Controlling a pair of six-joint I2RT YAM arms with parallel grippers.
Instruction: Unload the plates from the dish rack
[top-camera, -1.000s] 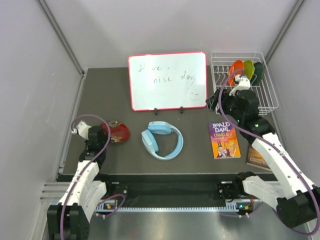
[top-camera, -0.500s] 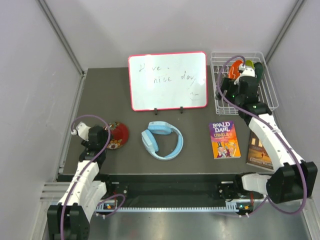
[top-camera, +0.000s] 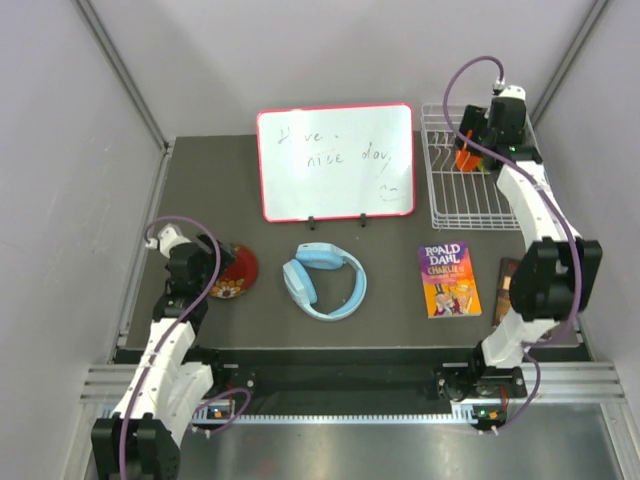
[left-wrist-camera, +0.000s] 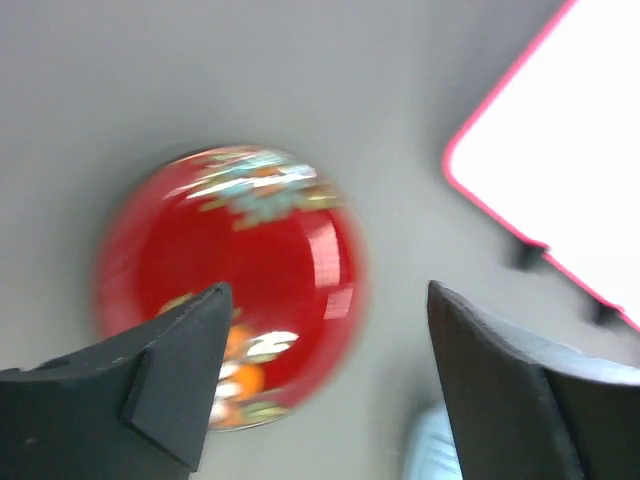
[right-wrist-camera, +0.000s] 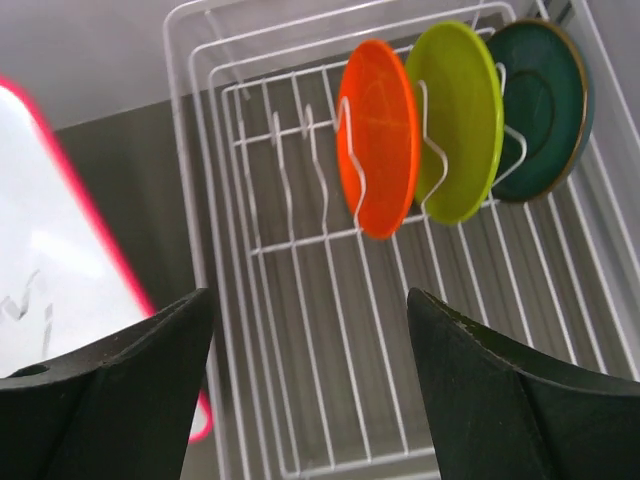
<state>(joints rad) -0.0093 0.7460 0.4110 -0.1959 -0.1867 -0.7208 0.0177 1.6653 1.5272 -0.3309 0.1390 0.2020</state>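
dark red plate (left-wrist-camera: 230, 290) has an orange and white print, then orange plate (right-wrist-camera: 378, 135), yellow-green plate (right-wrist-camera: 455, 115), dark green plate (right-wrist-camera: 540, 100), white dish rack (top-camera: 470, 195), light blue headphones (top-camera: 325, 280)

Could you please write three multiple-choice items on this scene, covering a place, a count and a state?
1. How many plates stand in the dish rack? A) two B) three C) four
2. Where is the dark red plate? A) on the table B) in the rack C) on the book
3. How do the right gripper's jaws stand? A) open B) shut on a plate C) shut on wire
1 B, orange, yellow-green and dark green; 2 A, left of the headphones; 3 A, wide empty gap.
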